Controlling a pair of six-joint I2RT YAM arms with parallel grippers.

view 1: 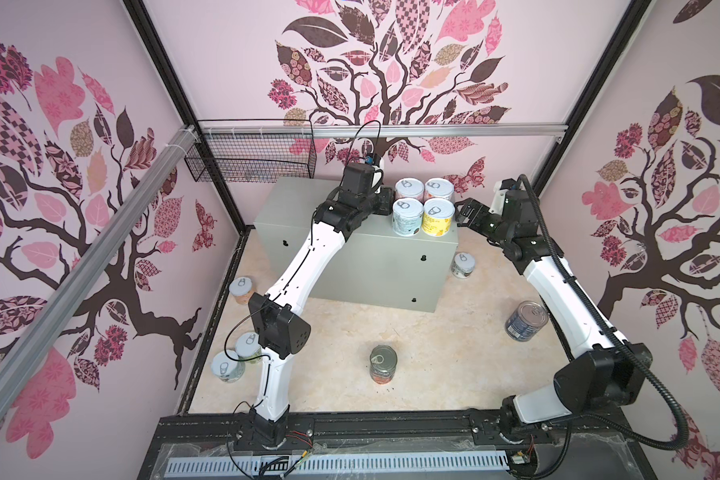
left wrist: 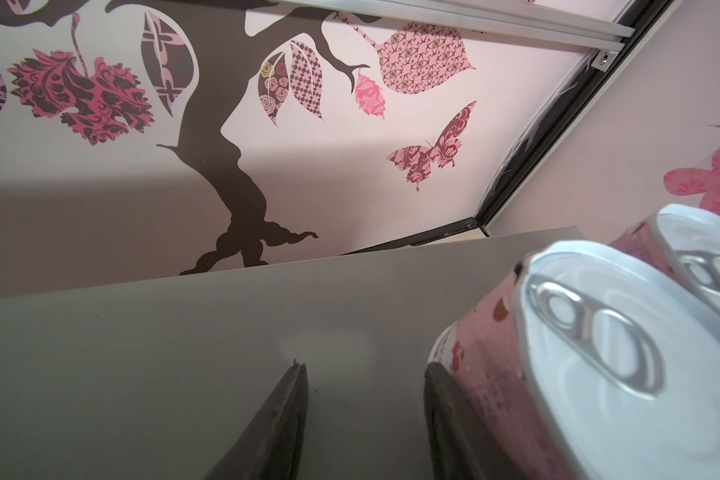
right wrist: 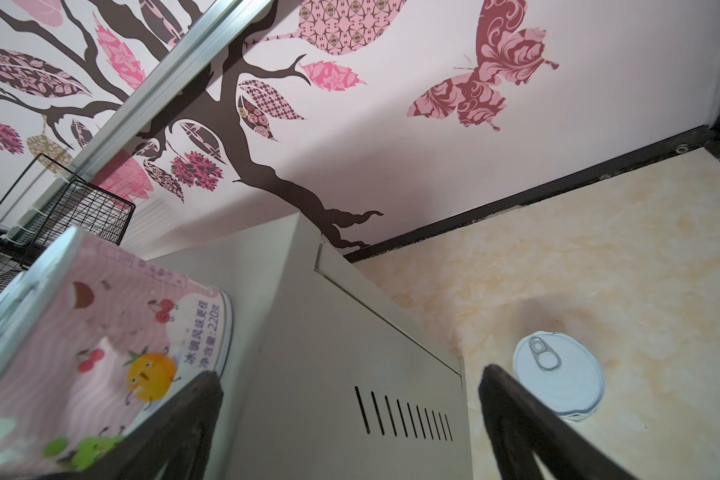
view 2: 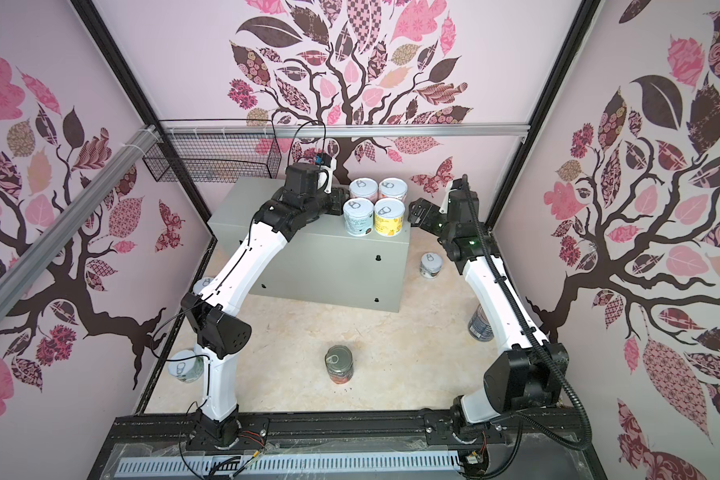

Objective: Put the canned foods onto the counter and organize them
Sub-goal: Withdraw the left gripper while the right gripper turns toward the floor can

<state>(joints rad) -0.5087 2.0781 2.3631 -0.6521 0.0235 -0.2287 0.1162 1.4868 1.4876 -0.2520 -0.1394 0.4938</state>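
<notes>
Matt grey metal counter [view 1: 375,257], glossy paper-labelled cans [view 1: 408,216] — shiny metal lids, marbled floor [view 1: 433,365].

- Left arm is reaching forward, elbow bent, its gripper [left wrist: 364,399] narrowed, holding nothing.
- Right arm is bending inward, its gripper [right wrist: 350,399] spread wide, empty.

Right gripper [right wrist: 346,419] is hanging wide open beside the grey counter [right wrist: 329,332], pink can [right wrist: 100,332] sitting on top, another can [right wrist: 558,374] sitting on the floor.

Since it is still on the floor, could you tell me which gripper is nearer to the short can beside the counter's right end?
Right. The right gripper hangs above the short can; the left gripper is over the counter.
</notes>
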